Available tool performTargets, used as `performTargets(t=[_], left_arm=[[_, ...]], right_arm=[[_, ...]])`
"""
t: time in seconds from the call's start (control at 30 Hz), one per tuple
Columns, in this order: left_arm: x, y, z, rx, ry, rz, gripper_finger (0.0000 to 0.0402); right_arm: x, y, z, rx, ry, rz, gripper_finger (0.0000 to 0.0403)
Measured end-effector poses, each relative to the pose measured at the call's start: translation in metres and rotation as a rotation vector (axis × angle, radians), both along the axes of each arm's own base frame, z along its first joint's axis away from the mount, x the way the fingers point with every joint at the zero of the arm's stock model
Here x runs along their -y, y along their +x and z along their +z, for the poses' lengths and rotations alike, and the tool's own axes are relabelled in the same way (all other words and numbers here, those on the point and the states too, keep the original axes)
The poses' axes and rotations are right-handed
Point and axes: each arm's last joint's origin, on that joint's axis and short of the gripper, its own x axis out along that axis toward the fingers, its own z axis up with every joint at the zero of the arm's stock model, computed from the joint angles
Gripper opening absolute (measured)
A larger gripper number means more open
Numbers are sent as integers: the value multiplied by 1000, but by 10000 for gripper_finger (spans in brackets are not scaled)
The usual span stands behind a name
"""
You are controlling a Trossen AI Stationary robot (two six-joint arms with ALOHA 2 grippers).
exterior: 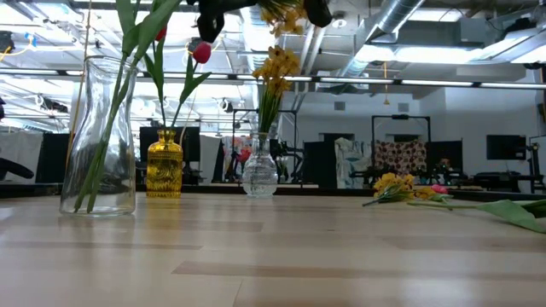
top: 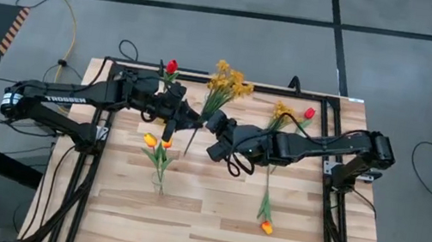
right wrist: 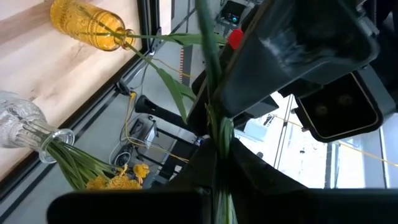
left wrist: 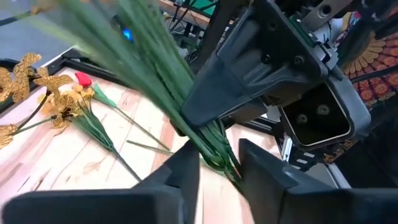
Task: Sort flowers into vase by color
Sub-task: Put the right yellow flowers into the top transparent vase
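A spray of mustard-yellow blossoms [exterior: 286,17] is held high over the table's middle, and its green stem [top: 193,139] slants toward the near edge. My left gripper [top: 192,122] and right gripper [top: 212,126] face each other, the right shut on this stem, the left closing on it. A small clear vase [exterior: 259,175] holds another yellow spray [exterior: 277,64]. An amber vase [exterior: 165,170] holds two red tulips [top: 171,67]. A tall clear vase [exterior: 98,141] holds two yellow-orange tulips [top: 149,139]. On the table lie a yellow spray [top: 282,111], a red tulip [top: 309,112] and a yellow-orange tulip [top: 266,226]. My left gripper [left wrist: 217,171] has the spray's bundle of green stems [left wrist: 214,146] between its two fingers, coming level from the table's left, across the stem. The spray is lifted clear of the table. My right gripper [right wrist: 221,168] pinches the same stem [right wrist: 219,134] between its two fingers, level from the table's right and across the stem, close beside the left gripper. The stem runs on past the fingers both ways.
The three vases stand left of centre, the amber and small clear ones toward the far edge, the tall one nearer. Loose flowers lie on the right half. A black frame [top: 335,192] borders the table. Bare wood lies along the near edge.
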Motion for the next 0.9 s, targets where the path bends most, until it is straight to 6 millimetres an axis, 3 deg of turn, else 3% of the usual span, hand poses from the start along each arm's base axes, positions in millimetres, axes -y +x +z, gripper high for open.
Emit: performTargets(t=[0.2, 0.43, 0.9], left_arm=[[0, 0, -1, -4, -4, 5, 31], [0, 0, -1, -5, -11, 6, 24], [-1, 0, 0, -3, -2, 37, 27]], right_arm=[[0, 0, 0, -1, -2, -2, 54], [0, 0, 0, 3, 1, -3, 67], [-2, 0, 1, 143, 206, -40, 200]])
